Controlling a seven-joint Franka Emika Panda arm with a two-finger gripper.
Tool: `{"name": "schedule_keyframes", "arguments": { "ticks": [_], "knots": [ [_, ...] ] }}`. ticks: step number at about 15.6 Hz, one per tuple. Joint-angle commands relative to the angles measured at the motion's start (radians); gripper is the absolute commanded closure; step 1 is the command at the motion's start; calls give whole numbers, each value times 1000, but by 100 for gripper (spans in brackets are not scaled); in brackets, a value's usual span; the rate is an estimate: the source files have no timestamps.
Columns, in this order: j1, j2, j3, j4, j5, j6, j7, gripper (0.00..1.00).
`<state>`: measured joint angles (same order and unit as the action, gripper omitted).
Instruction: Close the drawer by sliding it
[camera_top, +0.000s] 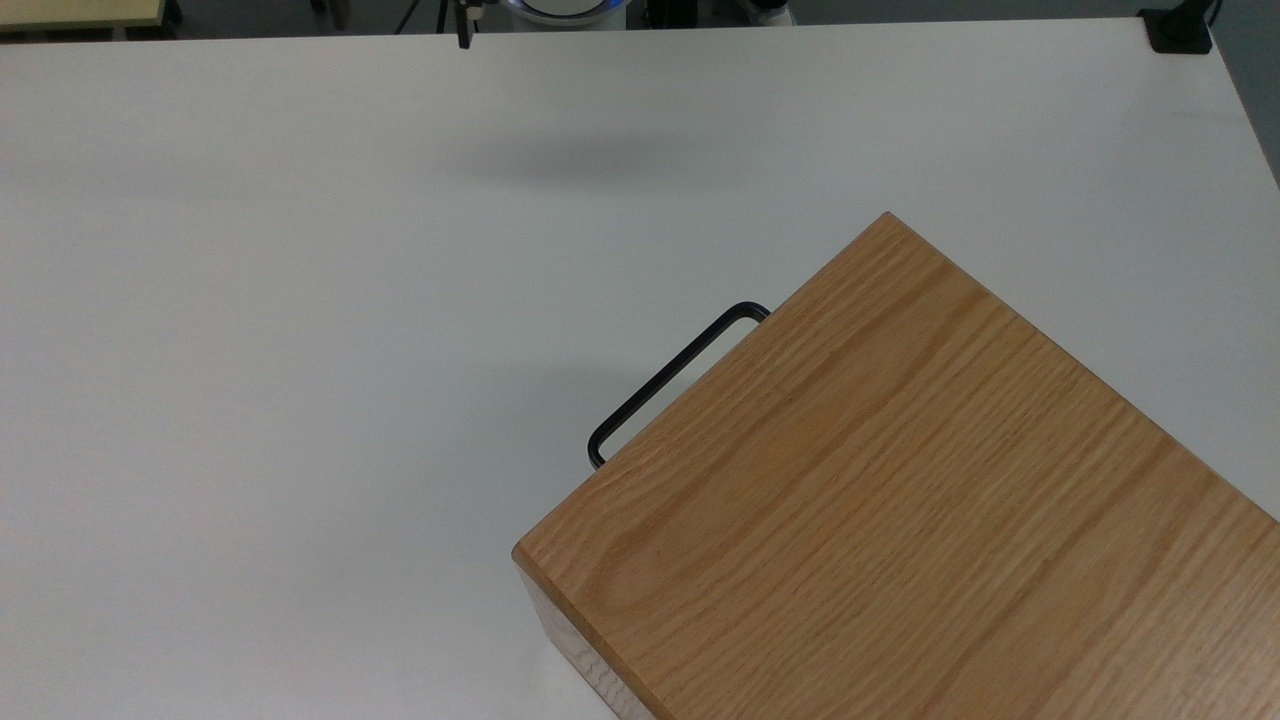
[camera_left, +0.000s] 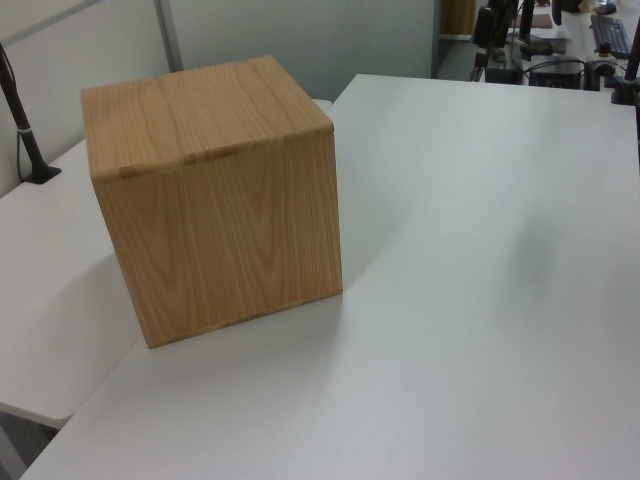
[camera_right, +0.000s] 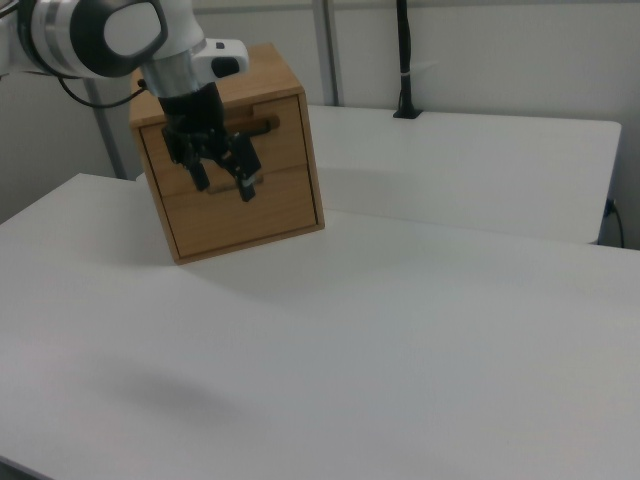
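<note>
Gripper, fingers spread and empty, hangs well apart from the pushed-in drawer.

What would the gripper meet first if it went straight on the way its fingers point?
Most likely the white table: the gripper hangs above it, fingers pointing down. The wooden box behind it in the right view looks farther off; depth is unclear.
</note>
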<state>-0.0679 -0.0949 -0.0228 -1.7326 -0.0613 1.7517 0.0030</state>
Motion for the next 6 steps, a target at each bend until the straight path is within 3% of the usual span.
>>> {"name": "schedule_keyframes", "arguments": {
  "ticks": [1,6],
  "knots": [
    [-1,-16,-3,-27,5,3,-58,0],
    [-1,9,-2,-10,6,8,-58,0]
  ]
}}
